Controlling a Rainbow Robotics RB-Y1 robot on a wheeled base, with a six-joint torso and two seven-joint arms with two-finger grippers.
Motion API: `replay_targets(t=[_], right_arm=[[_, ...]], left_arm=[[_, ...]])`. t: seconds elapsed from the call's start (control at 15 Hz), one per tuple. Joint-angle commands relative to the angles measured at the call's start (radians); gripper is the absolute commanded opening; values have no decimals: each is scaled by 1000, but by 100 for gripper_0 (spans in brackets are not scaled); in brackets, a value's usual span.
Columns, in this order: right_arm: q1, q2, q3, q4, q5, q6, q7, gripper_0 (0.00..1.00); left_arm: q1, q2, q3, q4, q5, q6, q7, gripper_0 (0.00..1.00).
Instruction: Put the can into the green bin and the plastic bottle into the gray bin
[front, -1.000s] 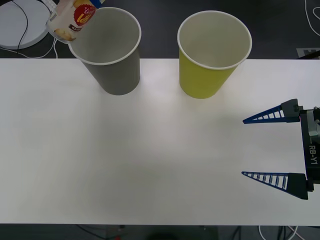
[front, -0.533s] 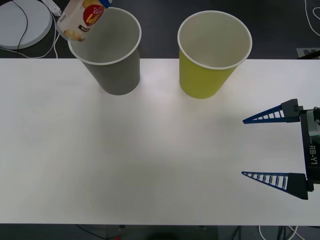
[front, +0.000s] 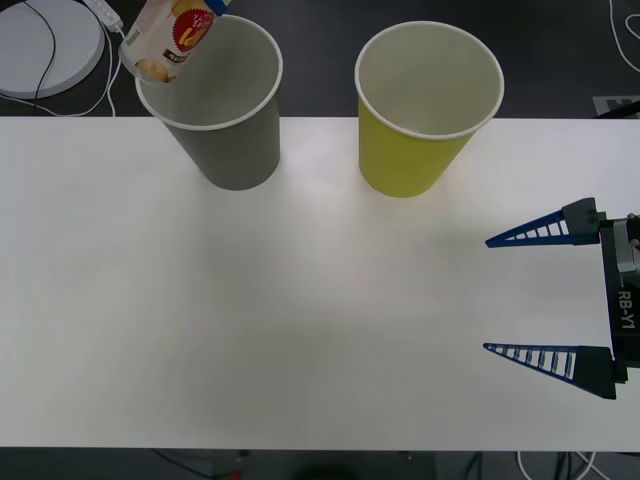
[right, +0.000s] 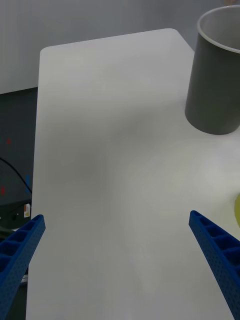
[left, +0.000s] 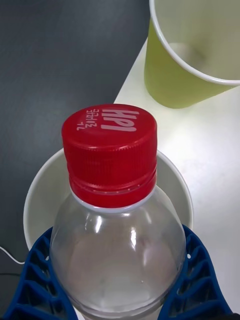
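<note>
My left gripper (left: 117, 287) is shut on the plastic bottle (left: 115, 235) and holds it over the open mouth of the gray bin (left: 31, 200). In the front view the bottle (front: 170, 38) hangs tilted above the far left rim of the gray bin (front: 235, 150), its red-and-yellow label showing. The green bin (front: 410, 160) stands upright to the right of the gray one, a short gap between them. My right gripper (front: 486, 295) hangs open high above the table's right side, well away from both bins. The can is out of view.
The white table (front: 300, 320) stretches wide in front of the bins. Behind its far edge lies dark floor with a round white disc (front: 45, 40) and cables at the far left.
The bottle has shifted a little to the right, from beside the gray bin's rim to partly over its opening. The right arm has stayed still.
</note>
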Motion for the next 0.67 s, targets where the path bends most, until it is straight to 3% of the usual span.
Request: replay_targets(t=[0.07,0.67], right_arm=[[0,0,0,0,0,0,0,100],[0,0,0,0,0,0,0,100]], left_arm=[[0,2,1,3,3,-1,-3,100],[0,2,-1,4,5,9,8,100]])
